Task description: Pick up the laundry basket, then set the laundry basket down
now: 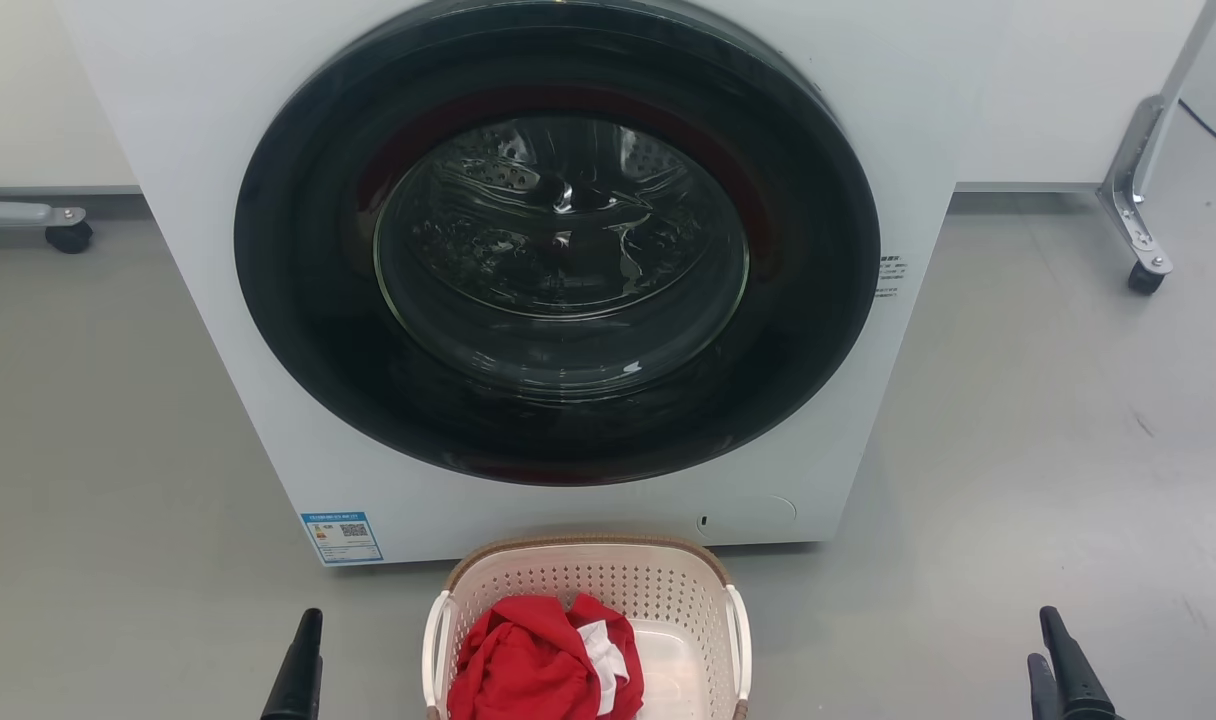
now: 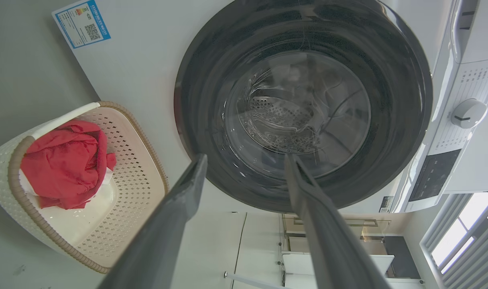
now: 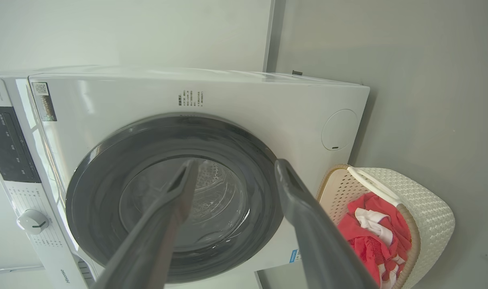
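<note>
A white front-loading washing machine [image 1: 208, 250] with a round dark glass door [image 1: 558, 245] takes up most of the head view. Low on its front, towards the lower left, sits a blue-bordered sticker [image 1: 341, 537] with a QR code; its print is too small to read. A strip of small black print [image 1: 892, 277] right of the door is just as illegible. At the lower left of the right wrist view, grey lettering [image 3: 66, 276] on the machine appears to read "Hisense". The left wrist view shows a dark control panel [image 2: 432, 174] and a white dial [image 2: 468, 113] at the right edge.

The cream-white perforated plastic laundry basket [image 1: 588, 585] with a brown woven-look rim stands on the grey floor [image 1: 1048, 420] at the bottom centre of the head view, just in front of the machine. It lies between the two grippers and well apart from both. It holds a crumpled red garment [image 1: 528, 665] with a white patch.

The left gripper [image 2: 246, 158] has its dark fingers spread with nothing between them, and the basket sits off to the left of them. The right gripper [image 3: 236, 163] is likewise spread and empty, with the basket at the lower right.
</note>
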Available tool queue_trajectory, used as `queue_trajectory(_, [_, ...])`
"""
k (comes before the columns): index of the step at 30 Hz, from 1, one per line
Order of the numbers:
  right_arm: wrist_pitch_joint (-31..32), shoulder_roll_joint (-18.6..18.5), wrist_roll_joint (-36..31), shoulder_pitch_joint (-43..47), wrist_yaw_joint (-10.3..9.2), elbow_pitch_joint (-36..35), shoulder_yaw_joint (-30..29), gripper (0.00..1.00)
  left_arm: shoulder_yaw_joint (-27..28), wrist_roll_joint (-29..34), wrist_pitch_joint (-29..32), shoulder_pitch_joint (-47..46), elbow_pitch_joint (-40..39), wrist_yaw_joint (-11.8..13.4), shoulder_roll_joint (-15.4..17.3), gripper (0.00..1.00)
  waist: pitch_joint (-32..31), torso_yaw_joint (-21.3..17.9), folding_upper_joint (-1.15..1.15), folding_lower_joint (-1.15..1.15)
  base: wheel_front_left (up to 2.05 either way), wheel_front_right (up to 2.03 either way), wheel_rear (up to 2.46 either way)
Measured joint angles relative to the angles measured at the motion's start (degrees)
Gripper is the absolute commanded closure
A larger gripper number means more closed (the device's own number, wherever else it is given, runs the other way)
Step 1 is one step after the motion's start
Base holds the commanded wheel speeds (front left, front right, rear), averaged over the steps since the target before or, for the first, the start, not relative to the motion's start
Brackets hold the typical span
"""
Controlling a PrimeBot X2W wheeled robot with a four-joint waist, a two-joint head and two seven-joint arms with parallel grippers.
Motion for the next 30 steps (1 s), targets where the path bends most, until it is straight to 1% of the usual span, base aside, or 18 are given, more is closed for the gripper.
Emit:
queue_trajectory(8, [-1.6,0.0,-6.8,0.0,-2.41,-1.7,2.2,0.0,-1.9,6.0,-1.8,0.0,-1.9,1.6,0.1,0.0,0.1,0.0,0.0,0.0,0.0,0.0,0.0])
queue_trajectory(11, [-2.4,-0.1,-9.7,0.0,-2.54,-2.4,3.3,0.0,-2.8,9.1,-2.4,0.0,-2.4,2.2,0.1,0.0,0.1,0.1,0.0,0.0,0.0,0.0,0.0])
queue_trajectory(12, [-2.5,-0.1,-10.8,0.0,-3.0,-2.6,3.7,0.0,-3.0,9.9,-2.5,0.0,-2.5,2.3,0.1,0.0,0.1,0.1,0.0,0.0,0.0,0.0,0.0])
queue_trajectory(14, [-3.0,-0.1,-13.0,0.0,-3.07,-2.8,4.5,0.0,-3.5,12.6,-3.0,0.0,-2.8,2.7,0.1,0.0,0.2,0.1,0.0,0.0,0.0,0.0,0.0])
queue_trajectory(23, [-4.9,-0.2,-23.2,0.0,-4.52,-3.9,8.1,0.0,-6.9,23.3,-4.9,0.0,-4.1,3.9,1.0,0.0,0.4,0.2,0.0,0.0,0.0,0.0,0.0])
queue_trajectory(25, [-5.3,-0.3,-25.2,0.0,-4.93,-4.1,8.9,0.0,-7.7,25.5,-5.2,0.0,-4.3,4.3,1.3,0.0,0.5,0.2,0.0,0.0,0.0,0.0,0.0])
queue_trajectory(26, [-5.3,-0.3,-25.2,0.0,-4.93,-4.1,8.9,0.0,-7.7,25.5,-5.2,0.0,-4.3,4.3,1.3,0.0,0.5,0.2,0.0,0.0,0.0,0.0,0.0])
queue_trajectory(29, [-6.0,-0.3,-27.8,0.0,-5.12,-4.4,10.0,0.0,-8.8,29.0,-6.0,0.0,-4.5,4.8,1.7,0.0,0.5,0.2,0.0,0.0,0.0,0.0,0.0])
queue_trajectory(30, [-6.0,-0.3,-28.7,0.0,-5.5,-4.4,10.3,0.0,-9.2,30.4,-6.1,0.0,-4.6,4.9,1.8,0.0,0.6,0.2,0.0,0.0,0.0,0.0,0.0])
